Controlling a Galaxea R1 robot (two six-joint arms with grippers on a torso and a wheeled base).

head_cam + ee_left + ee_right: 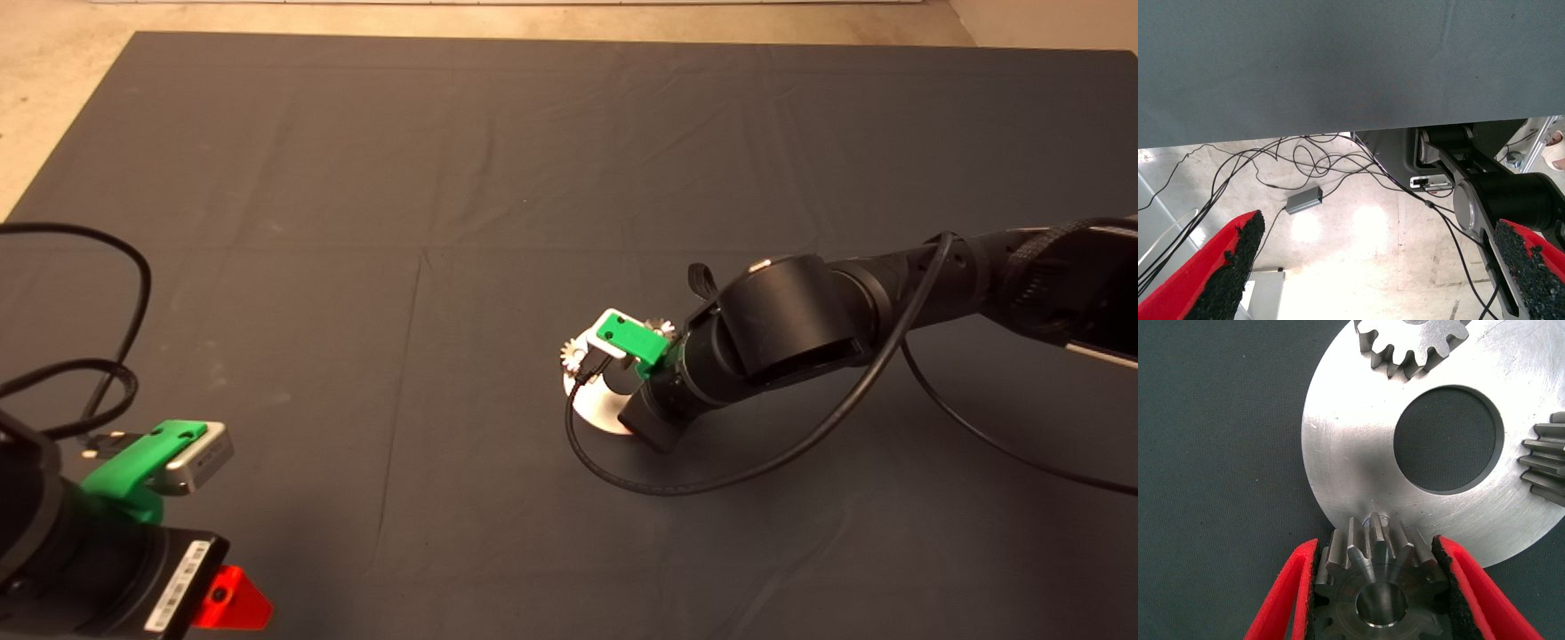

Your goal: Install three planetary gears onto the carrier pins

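Observation:
The flat silver disc (1351, 453) with a large centre hole lies on the dark mat. Two planetary gears sit on it, one (1415, 343) and another (1545, 463), each partly cut off by the picture's edge. My right gripper (1375, 543) is shut on a third gear (1378, 593), held at the disc's rim just short of a bare carrier pin (1376, 520). In the head view the right wrist (645, 391) covers most of the disc (594, 407); two gears (573, 354) (660, 327) peek out. My left gripper (1378, 223) is open and parked at the mat's lower left.
A black cable (711, 480) loops on the mat below the right arm. The left wrist view looks past the mat's edge at a floor with cables and a small grey box (1303, 199).

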